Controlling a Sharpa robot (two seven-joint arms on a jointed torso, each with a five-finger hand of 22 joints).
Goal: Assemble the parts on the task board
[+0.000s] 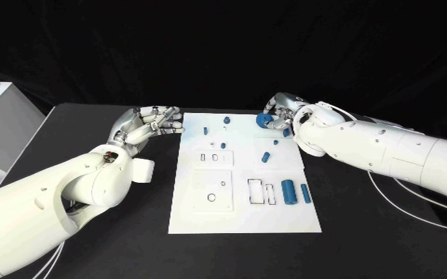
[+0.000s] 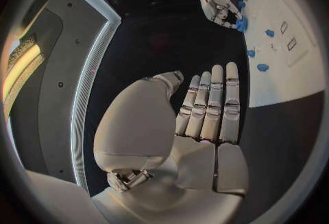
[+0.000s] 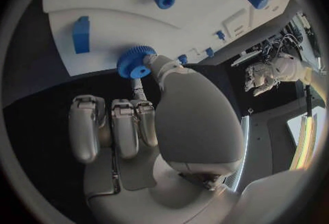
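The white task board lies in the middle of the black table. My right hand hovers at the board's far right corner and pinches a blue gear between thumb and a finger; the gear sits just over the board's edge, with the other fingers curled. My left hand is beside the far left corner, off the board, with straight fingers holding nothing. Small blue parts dot the far half. Two blue cylinders lie near the right edge.
Empty rectangular slots and a round hole mark the board's near half. A white box stands at the table's left edge. Cables trail under my right arm. A blue block lies close to the gear.
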